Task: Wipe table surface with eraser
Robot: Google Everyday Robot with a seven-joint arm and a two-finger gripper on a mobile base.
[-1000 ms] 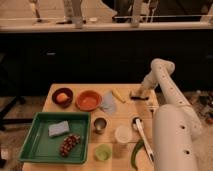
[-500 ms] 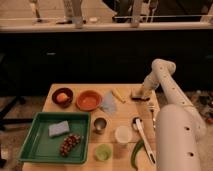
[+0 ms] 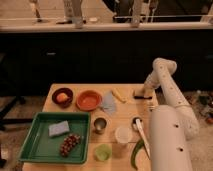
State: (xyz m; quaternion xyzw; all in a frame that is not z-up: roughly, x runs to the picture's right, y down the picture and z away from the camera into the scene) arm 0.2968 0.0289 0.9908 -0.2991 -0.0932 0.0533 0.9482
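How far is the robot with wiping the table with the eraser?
Done: the gripper is at the dark eraser near the table's far right edge. In hand: the eraser lies on the wood under it. Left: most of the surface, crowded with dishes, shows no wiping.

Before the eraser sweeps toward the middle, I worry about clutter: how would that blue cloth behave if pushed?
The blue cloth lies crumpled and limp, so it would probably bunch up and drag rather than slide cleanly. It looks light. It sits beside the orange bowl, so it may catch there. The gripper is at the eraser, at the table's far right edge.
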